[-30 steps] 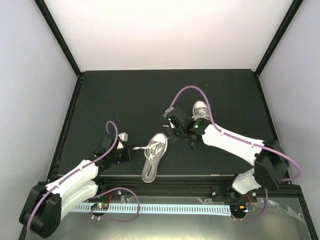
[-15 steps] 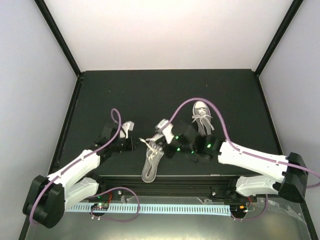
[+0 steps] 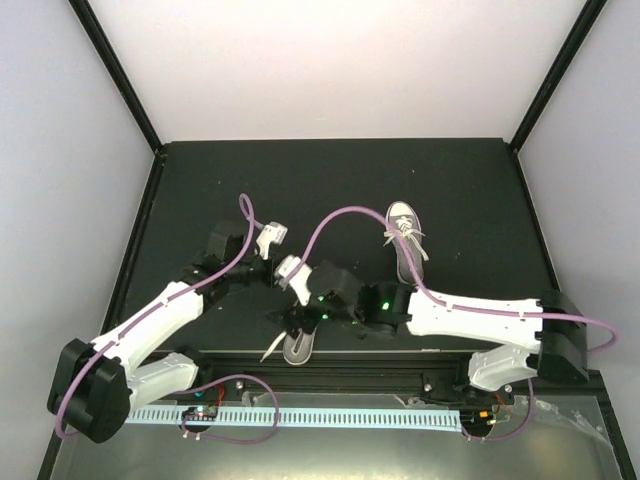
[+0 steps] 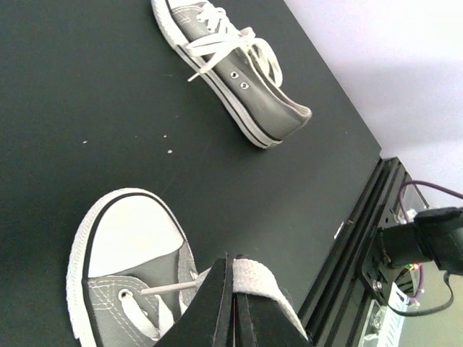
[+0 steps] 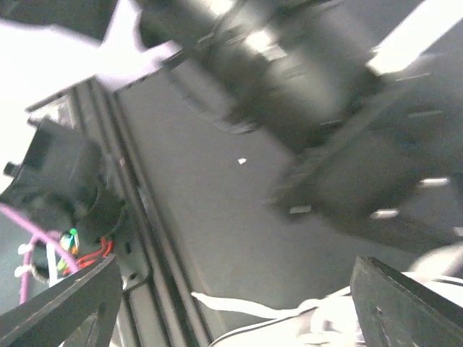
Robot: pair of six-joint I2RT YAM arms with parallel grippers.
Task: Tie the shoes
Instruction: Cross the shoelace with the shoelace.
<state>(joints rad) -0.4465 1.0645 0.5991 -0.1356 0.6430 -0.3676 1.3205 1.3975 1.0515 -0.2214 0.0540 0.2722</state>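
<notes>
Top: left gripper [image 3: 266, 277] and right gripper [image 3: 302, 312] crowd over the near shoe [image 3: 297, 347] at the table's [image 3: 200, 190] front edge. The far shoe [image 3: 404, 232] is well apart.
Left wrist: fingers [image 4: 213, 311] pinched tight on lace [image 4: 255, 279].
Right wrist: blurry, fingers [image 5: 65, 303] spread wide, nothing gripped.

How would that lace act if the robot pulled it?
Probably floppy: the lace is a thin flat strip, bent over the shut left gripper. Likely very light, being so thin. A pull might drag the shoe along, since it looks small.
</notes>
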